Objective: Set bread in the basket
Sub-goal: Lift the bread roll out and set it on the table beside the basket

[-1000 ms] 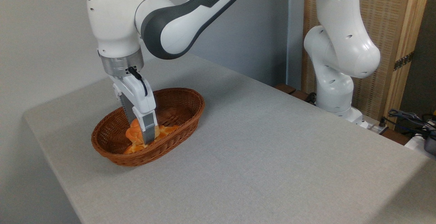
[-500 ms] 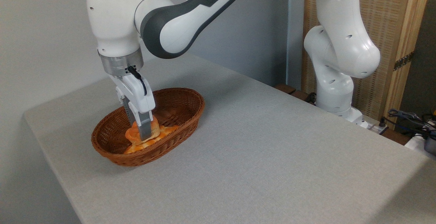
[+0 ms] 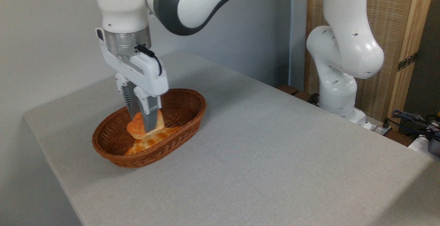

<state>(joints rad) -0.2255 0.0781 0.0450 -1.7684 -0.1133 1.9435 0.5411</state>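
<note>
The bread (image 3: 134, 128), a small lumpy orange-golden roll, hangs just above the floor of the oval reddish-brown wicker basket (image 3: 194, 99) at the table's left. My gripper (image 3: 145, 129) points straight down into the basket and is shut on the roll, its grey front finger (image 3: 150, 120) covering the roll's middle. Under the roll lies a flatter cross-hatched orange loaf (image 3: 148, 143) on the basket floor, partly hidden by the near rim.
The grey table (image 3: 261, 143) reaches to the right and front of the basket. The arm's white base (image 3: 338, 92) stands at the table's far right edge, with a wooden screen (image 3: 395, 30) behind it and cables (image 3: 412, 119) beside it.
The gripper has risen a little and turned at the wrist, and the roll has come up with it, off the flat loaf. The basket has stayed put.
</note>
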